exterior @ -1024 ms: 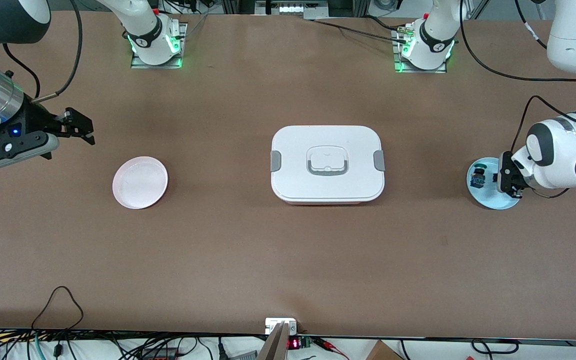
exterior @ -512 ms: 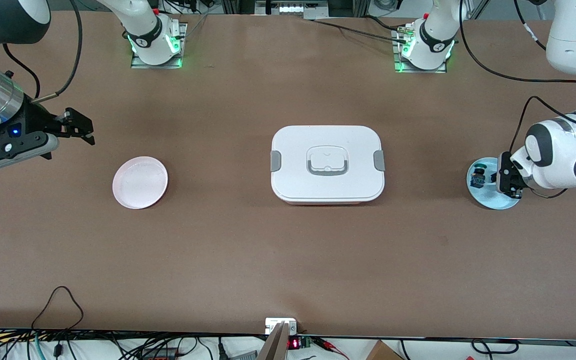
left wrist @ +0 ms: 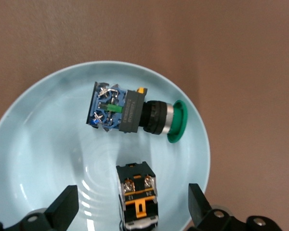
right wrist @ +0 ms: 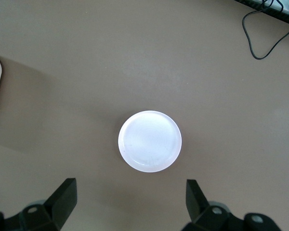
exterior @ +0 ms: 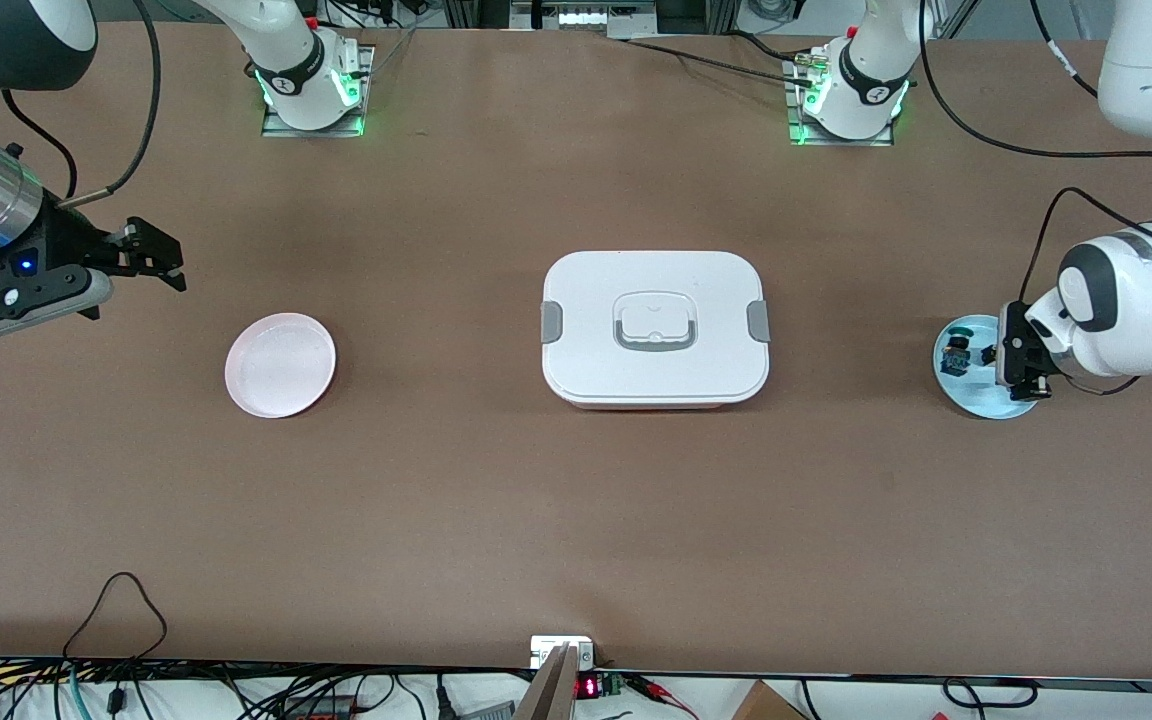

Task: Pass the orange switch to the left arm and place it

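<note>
The orange switch, black with an orange middle, lies on the light blue plate at the left arm's end of the table. My left gripper is open and low over the plate, one finger on each side of the switch, not touching it. In the front view the gripper hides most of the switch. My right gripper is open and empty, held up at the right arm's end. The white box sits mid-table between the arms.
A teal-green and blue switch lies on the same blue plate, beside the orange one. A pale pink plate sits empty near the right gripper and shows in the right wrist view. Cables hang at the table's front edge.
The left arm's wrist has shifted slightly over the blue plate. The right gripper has drifted a little. Nothing has been taken hold of.
</note>
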You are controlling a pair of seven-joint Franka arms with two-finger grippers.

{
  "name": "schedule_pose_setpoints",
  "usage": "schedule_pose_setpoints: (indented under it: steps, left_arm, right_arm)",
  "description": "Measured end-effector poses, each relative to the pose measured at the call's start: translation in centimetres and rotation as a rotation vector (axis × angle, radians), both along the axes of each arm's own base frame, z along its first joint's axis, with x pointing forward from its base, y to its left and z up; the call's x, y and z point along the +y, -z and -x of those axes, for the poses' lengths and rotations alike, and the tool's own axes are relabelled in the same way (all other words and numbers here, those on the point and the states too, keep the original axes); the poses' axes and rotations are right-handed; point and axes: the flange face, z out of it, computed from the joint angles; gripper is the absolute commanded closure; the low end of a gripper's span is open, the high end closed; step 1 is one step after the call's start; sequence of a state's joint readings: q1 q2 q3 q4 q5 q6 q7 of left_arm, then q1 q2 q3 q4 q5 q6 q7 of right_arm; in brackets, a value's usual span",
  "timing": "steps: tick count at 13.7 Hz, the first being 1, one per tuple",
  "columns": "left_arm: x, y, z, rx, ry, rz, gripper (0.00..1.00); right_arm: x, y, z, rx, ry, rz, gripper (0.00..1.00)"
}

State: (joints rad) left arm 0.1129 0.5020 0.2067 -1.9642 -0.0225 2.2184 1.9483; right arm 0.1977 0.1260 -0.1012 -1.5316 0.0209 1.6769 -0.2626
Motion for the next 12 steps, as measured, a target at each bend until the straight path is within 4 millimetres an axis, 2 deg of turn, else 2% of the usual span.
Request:
schedule_pose_setpoints:
  steps: [6,9,12]
  left_arm:
    - [-0.5,-7.9,-0.5,-0.052,-0.001,0.015,0.0]
    - [-2.7,-12.8,-1.2,-0.117,0.024,0.018,0.0]
    - [-4.9,-18.4,-1.9,-0.155,-0.028,0.017,0.0]
  right_arm:
    - [-0.2,0.1,-0.1,0.002,0.004,0.001,0.0]
    - [-0.2,0.4,-0.3,0.0,0.005,0.001,0.0]
    - [-0.2,0.5,-0.4,0.0,0.005,0.002,0.0]
